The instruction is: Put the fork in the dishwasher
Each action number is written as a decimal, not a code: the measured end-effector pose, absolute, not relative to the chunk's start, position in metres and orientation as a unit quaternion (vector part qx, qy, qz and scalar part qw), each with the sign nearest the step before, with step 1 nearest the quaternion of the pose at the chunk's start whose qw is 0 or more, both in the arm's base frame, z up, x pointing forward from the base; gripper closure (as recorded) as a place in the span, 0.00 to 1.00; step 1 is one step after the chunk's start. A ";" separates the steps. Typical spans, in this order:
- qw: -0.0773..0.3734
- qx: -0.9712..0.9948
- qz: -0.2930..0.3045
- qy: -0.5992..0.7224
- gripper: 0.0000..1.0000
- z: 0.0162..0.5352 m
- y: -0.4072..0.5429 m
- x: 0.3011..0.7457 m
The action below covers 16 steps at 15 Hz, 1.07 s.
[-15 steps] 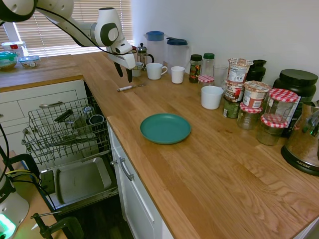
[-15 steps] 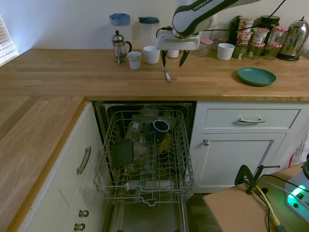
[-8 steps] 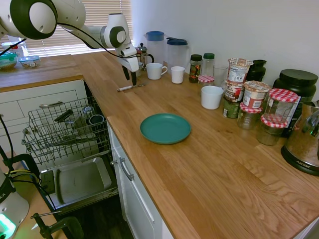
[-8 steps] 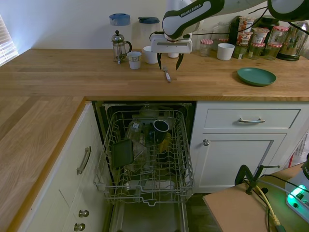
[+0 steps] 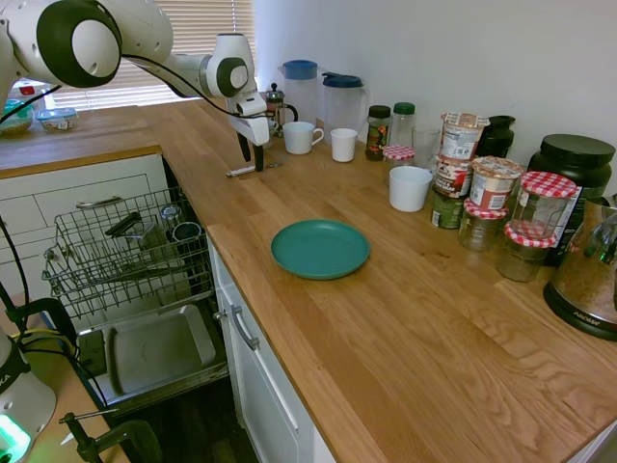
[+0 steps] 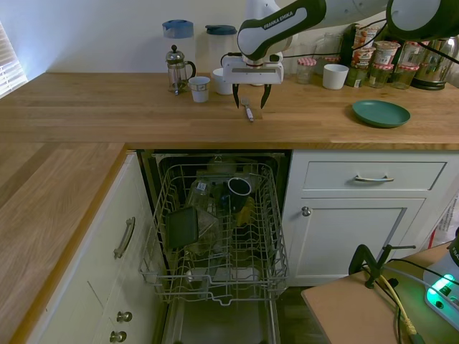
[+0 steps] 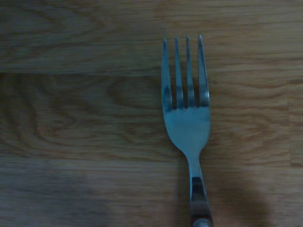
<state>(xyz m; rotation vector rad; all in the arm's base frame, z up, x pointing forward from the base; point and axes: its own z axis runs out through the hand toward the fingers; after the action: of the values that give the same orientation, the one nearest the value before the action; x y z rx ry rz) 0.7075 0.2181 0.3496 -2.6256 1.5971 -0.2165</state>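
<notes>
Wooden counter (image 5: 386,318), fork (image 6: 248,111) flat between spread, seemingly untouching gripper (image 6: 250,104) fingers.

First exterior view: high, at the worktop's (image 5: 405,328) far end, looking along it toward the window; wide.
Second exterior view: in front of the open dishwasher (image 6: 219,229), facing the wall; wide.
Wrist view: straight down, close on the fork (image 7: 187,118).
Shared: worktop, fork, dishwasher rack, green plate (image 5: 320,249).
</notes>
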 end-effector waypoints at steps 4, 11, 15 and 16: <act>0.031 -0.853 -0.073 0.516 1.00 0.347 0.218 0.718; 0.024 -0.857 -0.066 0.511 1.00 0.343 0.219 0.719; 0.022 -0.859 -0.064 0.508 1.00 0.339 0.216 0.720; 0.022 -0.859 -0.064 0.507 1.00 0.339 0.215 0.721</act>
<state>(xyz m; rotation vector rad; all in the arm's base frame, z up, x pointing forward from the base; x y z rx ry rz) 0.7206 0.2152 0.3394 -2.6632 1.5703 -0.1990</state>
